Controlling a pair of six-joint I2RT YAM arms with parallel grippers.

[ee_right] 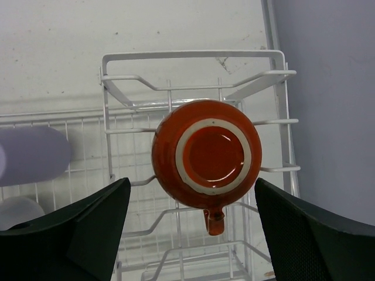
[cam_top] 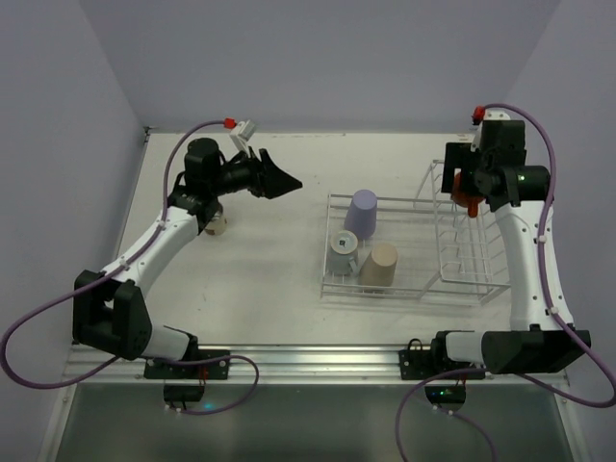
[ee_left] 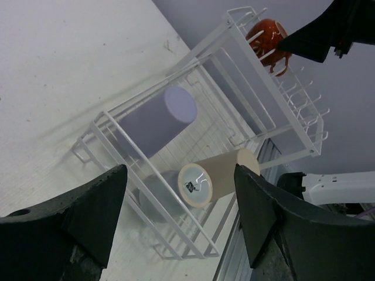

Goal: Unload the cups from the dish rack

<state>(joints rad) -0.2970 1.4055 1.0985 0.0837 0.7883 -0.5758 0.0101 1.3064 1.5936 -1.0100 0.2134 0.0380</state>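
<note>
The white wire dish rack (cam_top: 332,289) stands right of centre. In its low tray, upside down, are the lavender tumbler (cam_top: 365,212), the light blue-grey cup (cam_top: 344,248) and the beige tumbler (cam_top: 378,267). The orange-red mug (ee_right: 206,153) sits bottom up on the prongs of the upright basket, handle (ee_right: 214,221) towards the camera. My right gripper (ee_right: 192,182) is open just above the mug, one finger on each side, touching nothing. My left gripper (cam_top: 282,180) is open and empty, in the air left of the rack. Its view shows the lavender tumbler (ee_left: 155,126), the beige tumbler (ee_left: 220,175) and the blue-grey cup (ee_left: 153,196).
A small pale object (cam_top: 218,224) lies on the table, partly hidden under the left arm. The side wall runs close behind the basket end of the rack (ee_right: 284,105). The table's near rail (cam_top: 308,361) lies between the arm bases.
</note>
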